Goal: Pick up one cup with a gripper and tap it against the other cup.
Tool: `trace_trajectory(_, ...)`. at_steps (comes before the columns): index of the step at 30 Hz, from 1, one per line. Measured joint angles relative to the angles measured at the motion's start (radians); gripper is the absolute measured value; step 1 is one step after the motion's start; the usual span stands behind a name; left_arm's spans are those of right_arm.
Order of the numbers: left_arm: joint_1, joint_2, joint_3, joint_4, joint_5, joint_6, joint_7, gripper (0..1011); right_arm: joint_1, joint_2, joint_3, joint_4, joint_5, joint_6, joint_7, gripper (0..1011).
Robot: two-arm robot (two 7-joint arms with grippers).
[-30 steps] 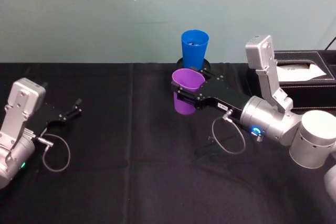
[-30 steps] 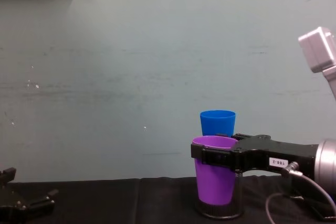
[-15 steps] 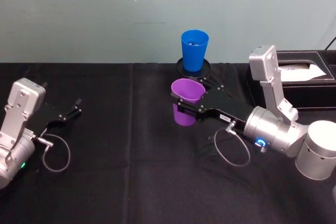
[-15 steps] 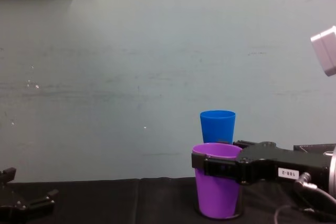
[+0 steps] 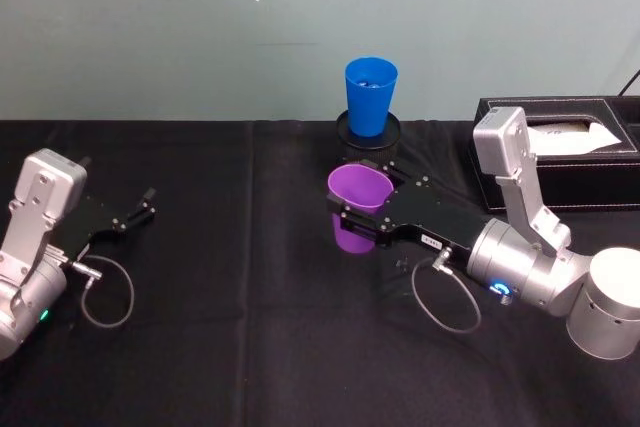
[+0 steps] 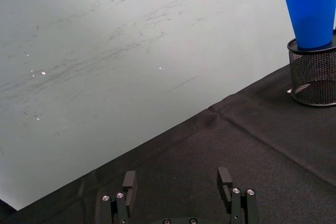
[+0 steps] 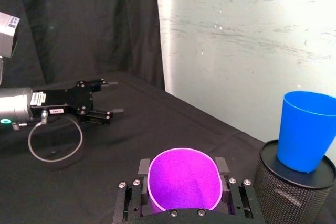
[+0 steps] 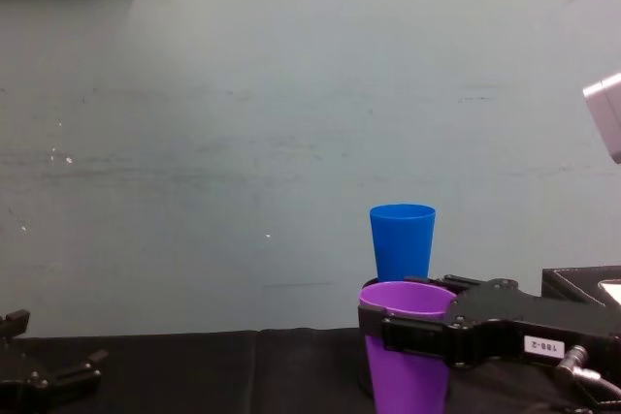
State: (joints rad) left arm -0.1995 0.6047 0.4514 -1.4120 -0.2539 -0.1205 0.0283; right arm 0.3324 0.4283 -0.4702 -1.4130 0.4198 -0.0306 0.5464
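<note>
The right gripper [image 5: 352,205] clenched the purple tumbler [image 5: 350,235] between its jaws just below the rim, apart from the blue tumbler [image 5: 370,95] on the mesh pen holder [image 7: 289,192]. The left gripper [image 6: 177,179] rested spread.

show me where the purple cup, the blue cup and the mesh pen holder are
purple cup [image 5: 357,190], head view, on its inner wall just below the rim.
blue cup [image 5: 370,102], head view, on the middle of its outer wall.
mesh pen holder [image 7: 281,195], right wrist view, on its mesh side wall.
</note>
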Motion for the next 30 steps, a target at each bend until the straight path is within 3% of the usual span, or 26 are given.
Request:
trace_trajectory(14,0.000,0.000,0.000,0.000,0.000,0.000,0.000,1000,-0.025,0.000,0.003,0.023,-0.019,-0.038,0.004,747)
trace_trajectory(30,0.000,0.000,0.000,0.000,0.000,0.000,0.000,1000,-0.054,-0.034,0.016,0.097,-0.077,-0.147,-0.016,748)
